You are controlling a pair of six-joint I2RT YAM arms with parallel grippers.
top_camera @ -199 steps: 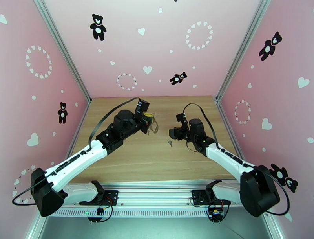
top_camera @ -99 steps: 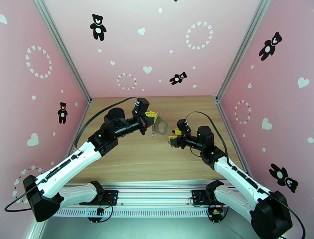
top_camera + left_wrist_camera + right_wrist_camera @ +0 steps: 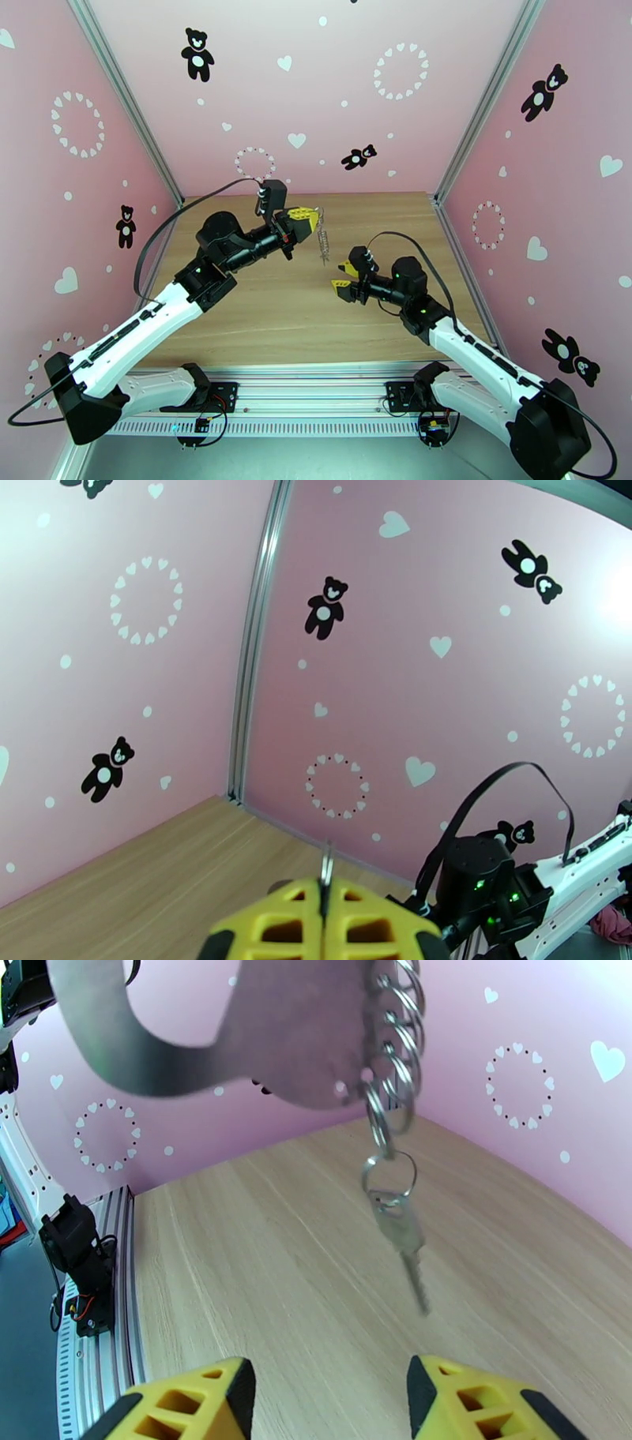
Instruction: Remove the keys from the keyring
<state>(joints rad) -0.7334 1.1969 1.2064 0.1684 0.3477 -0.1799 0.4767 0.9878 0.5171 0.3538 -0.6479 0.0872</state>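
— What is seen from the top?
— The keyring (image 3: 321,230) is pinched in the left gripper (image 3: 306,216) and hung above the tabletop (image 3: 261,316). The right gripper (image 3: 342,278) is spread wide just below it, apart from it.

— And from the left wrist?
— The left gripper (image 3: 324,898) is seen closed on a thin metal edge of the keyring (image 3: 325,865).

— From the right wrist?
— The right gripper (image 3: 328,1390) is opened wide, with nothing held. The keyring (image 3: 261,1031) is seen above it, and one key (image 3: 399,1232) is hung from its chain (image 3: 391,1055) over the tabletop (image 3: 237,1260).
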